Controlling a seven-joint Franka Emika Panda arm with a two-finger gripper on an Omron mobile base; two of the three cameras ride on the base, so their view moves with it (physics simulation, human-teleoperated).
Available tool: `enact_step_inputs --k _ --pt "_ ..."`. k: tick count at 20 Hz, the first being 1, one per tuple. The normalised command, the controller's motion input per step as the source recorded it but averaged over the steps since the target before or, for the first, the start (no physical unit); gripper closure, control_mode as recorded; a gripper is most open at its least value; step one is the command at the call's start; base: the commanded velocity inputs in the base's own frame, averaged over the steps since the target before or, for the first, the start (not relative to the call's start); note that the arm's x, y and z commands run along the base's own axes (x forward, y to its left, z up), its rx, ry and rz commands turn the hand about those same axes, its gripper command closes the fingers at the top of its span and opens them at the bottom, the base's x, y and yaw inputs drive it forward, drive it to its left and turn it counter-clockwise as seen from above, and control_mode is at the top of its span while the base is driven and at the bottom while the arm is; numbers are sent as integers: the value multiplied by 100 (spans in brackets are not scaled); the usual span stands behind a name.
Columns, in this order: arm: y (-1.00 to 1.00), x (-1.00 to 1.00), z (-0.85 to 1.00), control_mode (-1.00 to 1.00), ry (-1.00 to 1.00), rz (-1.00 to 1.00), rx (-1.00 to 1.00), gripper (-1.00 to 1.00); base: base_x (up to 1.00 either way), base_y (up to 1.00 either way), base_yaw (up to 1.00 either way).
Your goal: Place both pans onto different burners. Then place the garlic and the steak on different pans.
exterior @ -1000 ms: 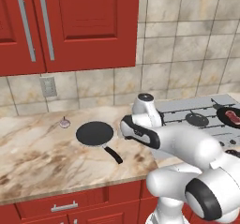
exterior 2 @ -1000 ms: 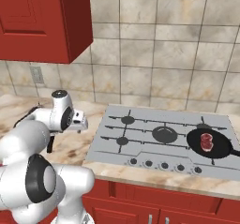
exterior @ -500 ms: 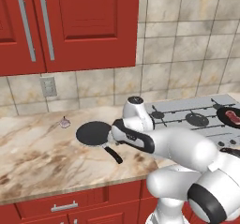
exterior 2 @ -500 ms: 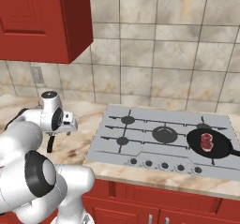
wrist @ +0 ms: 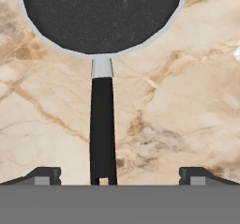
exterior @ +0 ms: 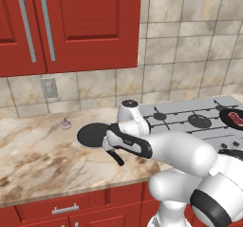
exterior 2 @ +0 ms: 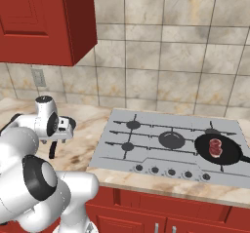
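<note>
Red cabinets hang over a beige tiled wall, and below runs the marble tabletop with red drawers under it. Set in it is the silver-grey cooktop; on its right burner sits one pan with the steak inside. The other pan lies on the tabletop left of the cooktop, its handle between the spread fingers of the pincer, which seems not to touch it. The garlic rests near this pan.
</note>
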Motion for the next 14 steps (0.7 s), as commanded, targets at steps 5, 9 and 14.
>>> enact_step_inputs --k 5,9,14 --pt "18 -16 -13 -100 0 4 0 -100 0 0 0" --pt "11 -13 -11 -100 0 3 0 -100 0 0 0" --pt "2 0 -10 -100 0 2 0 -100 0 0 0"
